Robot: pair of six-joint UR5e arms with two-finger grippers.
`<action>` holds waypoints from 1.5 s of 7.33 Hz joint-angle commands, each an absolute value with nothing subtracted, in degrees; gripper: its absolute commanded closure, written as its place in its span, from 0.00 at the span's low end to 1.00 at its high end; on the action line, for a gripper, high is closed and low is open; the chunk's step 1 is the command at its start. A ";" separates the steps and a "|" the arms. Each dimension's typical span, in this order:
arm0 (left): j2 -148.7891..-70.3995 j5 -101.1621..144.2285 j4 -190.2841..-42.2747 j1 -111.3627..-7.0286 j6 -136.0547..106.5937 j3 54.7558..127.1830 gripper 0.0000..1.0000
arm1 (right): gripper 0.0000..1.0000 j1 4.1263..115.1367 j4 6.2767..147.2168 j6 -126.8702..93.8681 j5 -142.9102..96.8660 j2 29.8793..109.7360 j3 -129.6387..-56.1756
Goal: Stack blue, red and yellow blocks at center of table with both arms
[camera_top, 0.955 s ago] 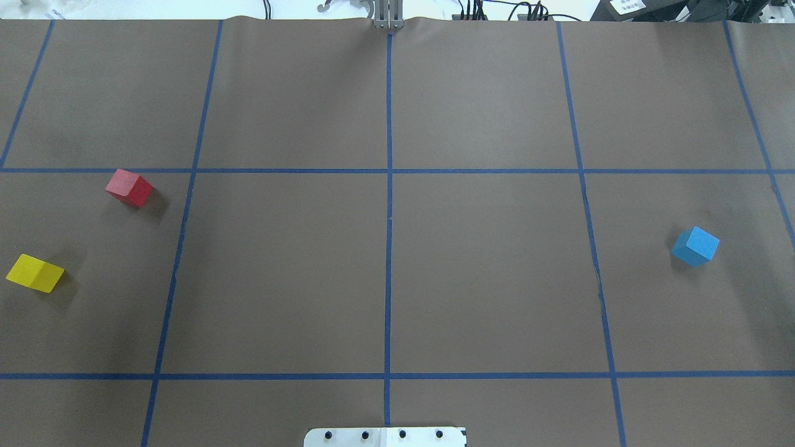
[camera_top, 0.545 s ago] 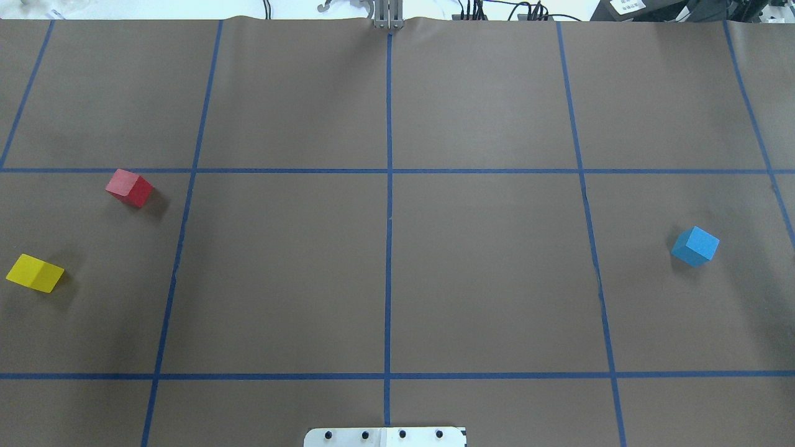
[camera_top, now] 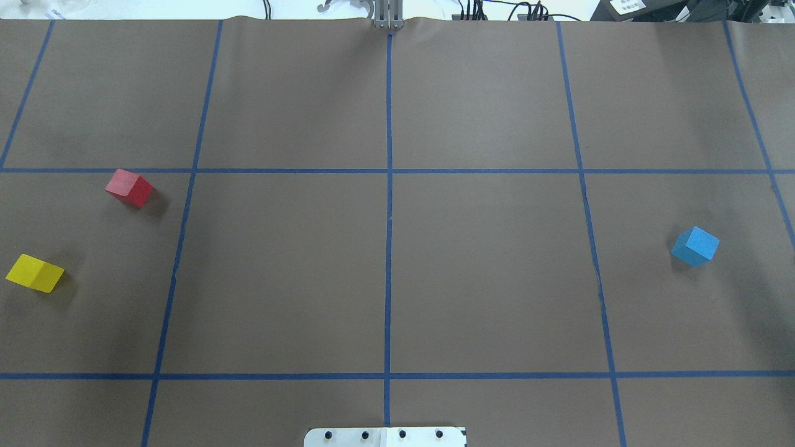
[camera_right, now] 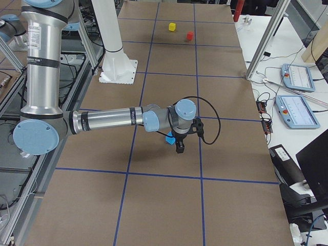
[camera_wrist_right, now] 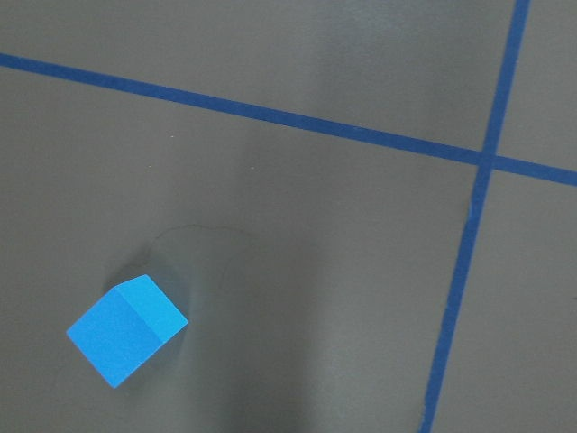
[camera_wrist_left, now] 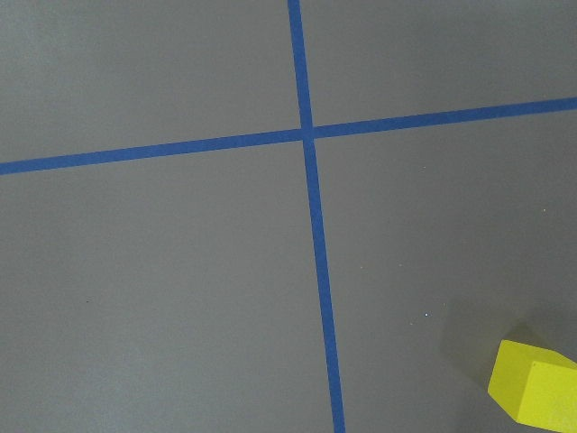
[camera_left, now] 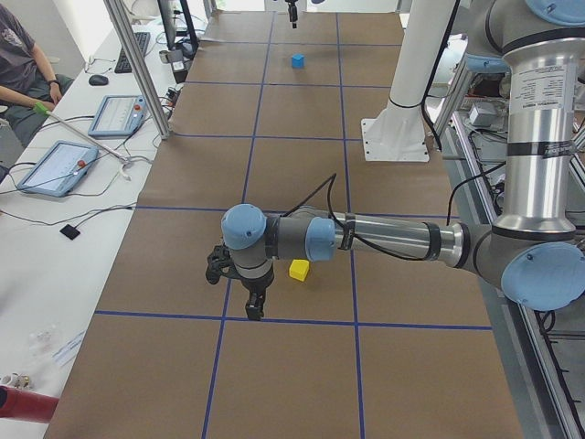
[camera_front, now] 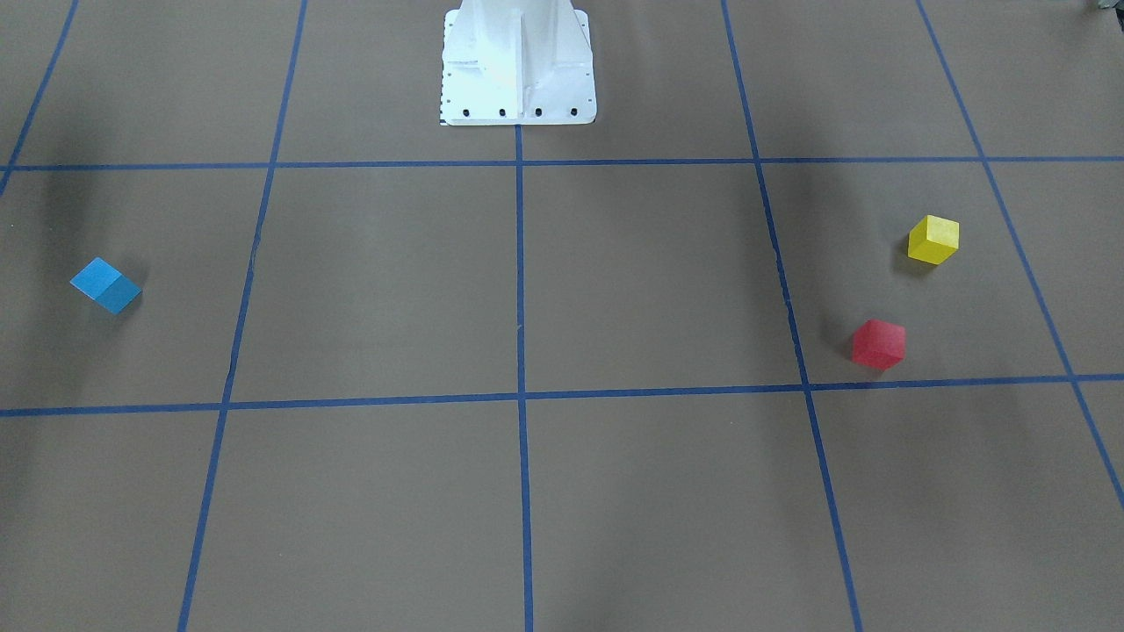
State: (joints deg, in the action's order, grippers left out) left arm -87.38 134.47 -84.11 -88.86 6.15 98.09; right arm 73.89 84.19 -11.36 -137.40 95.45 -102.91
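Observation:
The yellow block (camera_top: 35,273) and the red block (camera_top: 129,187) lie apart at the table's left end. The blue block (camera_top: 695,246) lies at the right end. All three rest on the brown paper, also in the front view: yellow (camera_front: 933,239), red (camera_front: 878,342), blue (camera_front: 105,285). My left gripper (camera_left: 254,306) hangs well above the table near the yellow block (camera_left: 299,270), which shows at the lower right of the left wrist view (camera_wrist_left: 536,392). My right gripper (camera_right: 179,148) hangs above the table, still some way from the blue block (camera_right: 169,139), seen in the right wrist view (camera_wrist_right: 126,329). I cannot tell whether either is open.
The robot's white base plate (camera_top: 385,436) sits at the near middle edge. Blue tape lines grid the table (camera_top: 497,279). Metal frame posts (camera_left: 137,64) and an operator's desk with tablets (camera_left: 55,165) stand along the far side, and a person (camera_left: 18,64) sits there.

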 commanded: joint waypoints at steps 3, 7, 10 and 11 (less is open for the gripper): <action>-87.45 134.47 -84.11 -88.86 6.15 98.09 0.00 | 0.01 63.12 75.24 -42.69 -133.69 95.97 -104.50; -87.45 134.47 -84.11 -88.86 6.15 98.17 0.00 | 0.01 58.54 75.15 -50.35 -131.13 96.06 -103.89; -87.45 134.47 -84.11 -88.86 6.15 98.26 0.00 | 0.01 58.01 75.06 -50.45 -130.87 95.45 -102.39; -87.45 134.47 -84.11 -88.86 6.15 98.35 0.00 | 0.01 57.22 74.54 -50.54 -129.13 95.36 -102.39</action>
State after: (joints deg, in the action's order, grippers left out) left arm -87.46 134.47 -84.11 -88.83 6.15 98.28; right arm 57.95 74.97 -50.44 -130.52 95.51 -102.55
